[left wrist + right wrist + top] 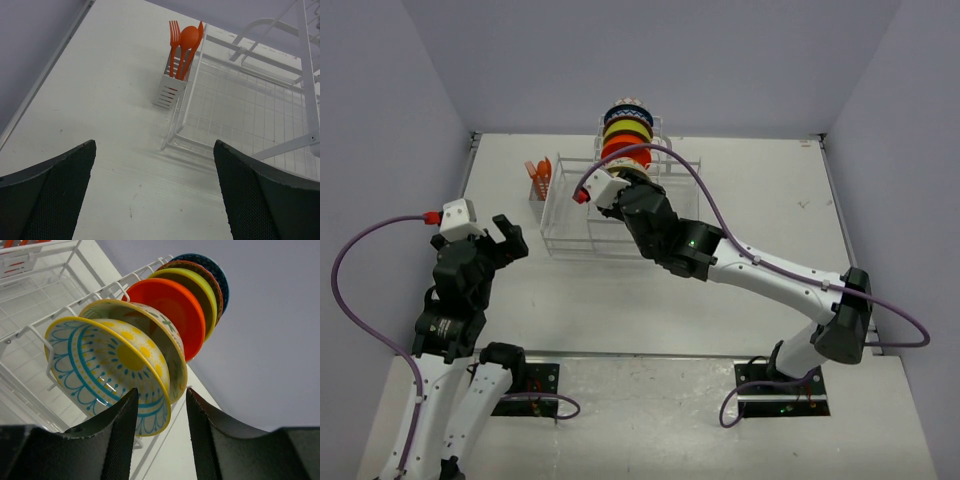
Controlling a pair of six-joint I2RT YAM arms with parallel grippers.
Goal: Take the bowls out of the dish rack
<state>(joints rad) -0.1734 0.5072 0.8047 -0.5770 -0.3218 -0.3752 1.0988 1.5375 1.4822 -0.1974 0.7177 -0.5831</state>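
The white wire dish rack [572, 228] stands mid-table. Several bowls [626, 128] stand on edge in a row in its upright slots. In the right wrist view the nearest bowl is cream with a yellow rim and blue-yellow pattern [102, 367]. Behind it are a cream floral one [162, 337], an orange-red one [172, 305], a yellow-green one [202, 285] and a dark blue one [220, 272]. My right gripper [160, 412] is partly open and closing, and the nearest bowl's lower rim lies between its fingers. It is over the rack [623, 172]. My left gripper [516, 238] is open and empty, left of the rack.
A small white utensil cup [169, 90] with orange utensils [541, 170] hangs at the rack's left corner. The rack's flat basket [240, 115] holds nothing in the left wrist view. Grey walls close in the table at the back and sides.
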